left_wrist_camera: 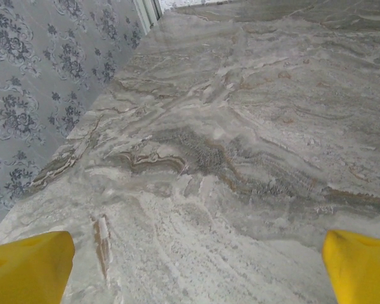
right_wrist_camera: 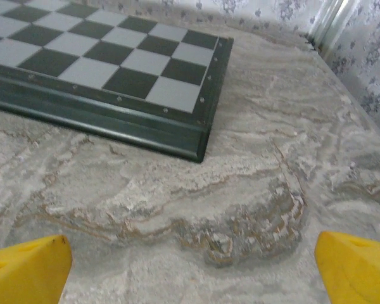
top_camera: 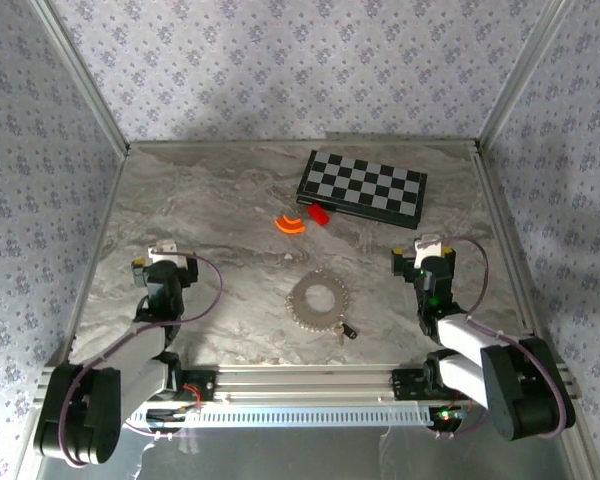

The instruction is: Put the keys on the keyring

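A silvery beaded chain loop, the keyring, lies flat on the marble table between the two arms. A tiny key with a dark head rests right at the loop's near right edge; whether they are joined I cannot tell. My left gripper hovers low, left of the loop, open and holding nothing. In the left wrist view its yellow fingertips stand wide apart over bare marble. My right gripper sits right of the loop, also open. Bare table shows between its yellow fingertips.
A folded chessboard lies at the back, its corner just ahead of the right gripper. A red block and an orange arc piece sit in front of it. Patterned walls enclose the table.
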Tool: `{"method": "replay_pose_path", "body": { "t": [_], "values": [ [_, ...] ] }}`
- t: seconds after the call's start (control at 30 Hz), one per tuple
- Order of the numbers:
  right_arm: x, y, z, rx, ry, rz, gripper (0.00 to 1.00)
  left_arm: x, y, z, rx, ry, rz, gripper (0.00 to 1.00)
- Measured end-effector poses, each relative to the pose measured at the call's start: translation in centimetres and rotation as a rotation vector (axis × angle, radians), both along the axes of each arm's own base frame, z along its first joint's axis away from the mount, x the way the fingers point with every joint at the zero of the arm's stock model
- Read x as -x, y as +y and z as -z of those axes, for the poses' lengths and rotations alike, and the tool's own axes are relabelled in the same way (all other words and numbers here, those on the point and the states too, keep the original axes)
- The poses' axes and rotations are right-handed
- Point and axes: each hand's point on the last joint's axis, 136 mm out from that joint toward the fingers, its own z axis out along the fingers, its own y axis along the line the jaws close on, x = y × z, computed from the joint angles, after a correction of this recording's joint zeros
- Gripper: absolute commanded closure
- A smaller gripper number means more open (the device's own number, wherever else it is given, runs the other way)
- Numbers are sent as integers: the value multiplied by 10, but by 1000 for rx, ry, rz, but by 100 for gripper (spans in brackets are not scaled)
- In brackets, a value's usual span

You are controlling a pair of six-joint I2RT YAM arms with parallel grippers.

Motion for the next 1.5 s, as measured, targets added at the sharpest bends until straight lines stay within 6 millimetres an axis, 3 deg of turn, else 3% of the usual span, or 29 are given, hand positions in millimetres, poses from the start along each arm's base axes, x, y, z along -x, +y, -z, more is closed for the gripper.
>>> {"method": "replay_pose_path", "body": {
  "t": [0.17, 0.4, 0.6, 1.0, 1.27, 1.5],
  "values": [
    [-9, -1, -7, -11, -48, -11, 0, -10, 3, -7, 23, -35, -9, 0],
    [-24, -4, 0, 1, -50, -11, 0, -18, 9, -3, 65, -42, -28, 0],
    [-32, -21, 27, 10, -22, 52, 0, -26, 6, -2, 78, -45, -15, 0],
    [-63, -46, 3, -55, -67, 145, 0, -41, 2, -12, 87, -85, 3, 0],
    [-64, -47, 12, -56, -14, 152, 1, -52, 0, -2, 83, -76, 16, 0],
    [-65, -48, 13, -52, -4, 160, 0, -63, -4, 29, 78, -12, 34, 0]
  ]
}}
